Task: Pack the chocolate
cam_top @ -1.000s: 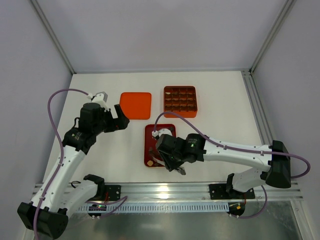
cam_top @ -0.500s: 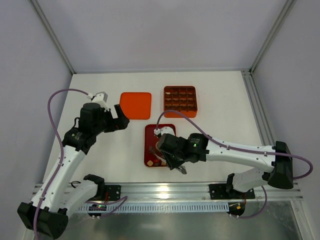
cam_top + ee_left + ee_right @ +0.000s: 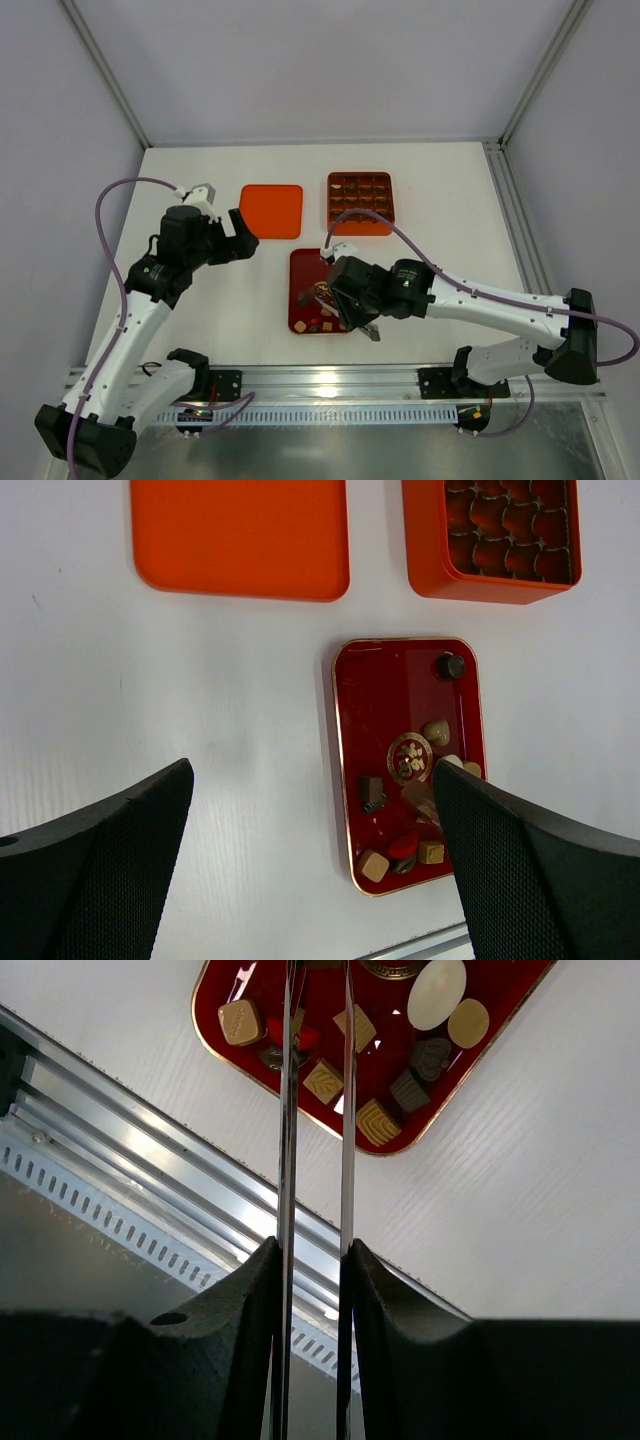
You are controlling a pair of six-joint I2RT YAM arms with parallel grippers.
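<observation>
Dozen-ish chocolate bits (image 3: 437, 993) on tray (image 3: 400, 680): tiny, guessing light, scuff easy, pinch flat sides. My left gripper (image 3: 310, 850) wide apart; right gripper (image 3: 317, 1000) narrow, can't tell if holding

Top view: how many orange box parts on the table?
2. The flat orange lid lies beyond the dark red tray, to its left; the orange grid box sits right of the lid, also beyond the tray. Nothing seems to hide more.

No legible text or numbers, gold round emblem (image 3: 409, 757) on dark red tray (image 3: 400, 685), marks unreadable
</observation>
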